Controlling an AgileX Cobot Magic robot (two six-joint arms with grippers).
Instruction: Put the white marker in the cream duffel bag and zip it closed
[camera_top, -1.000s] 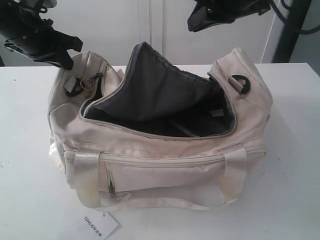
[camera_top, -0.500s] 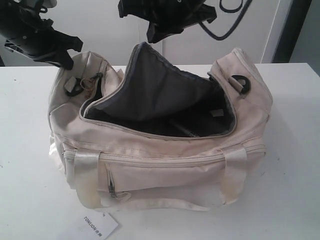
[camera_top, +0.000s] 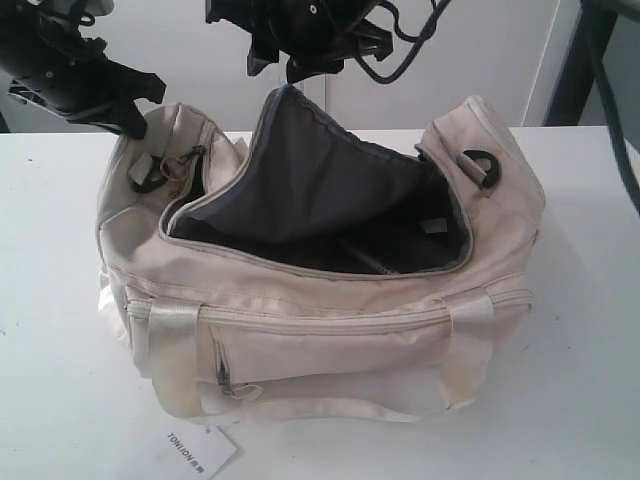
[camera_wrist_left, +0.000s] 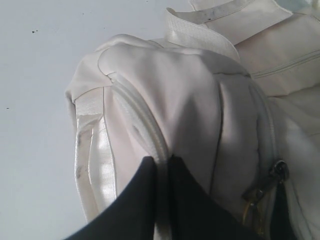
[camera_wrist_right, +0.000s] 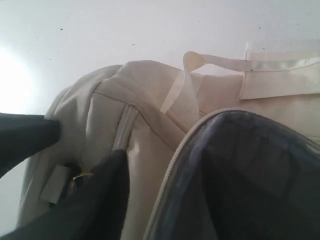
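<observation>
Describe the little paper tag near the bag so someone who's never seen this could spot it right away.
Start at the cream duffel bag lying open on the white table. In the exterior view, look just below its front corner on the left, under the satin strap: a small white paper tag lies on the table. Unlike its neighbours, it carries printed lettering, TONLION.

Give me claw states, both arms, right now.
Left claw: closed, pinching the end seam of the cream duffel bag.
Right claw: open, holding nothing, above the bag.
</observation>
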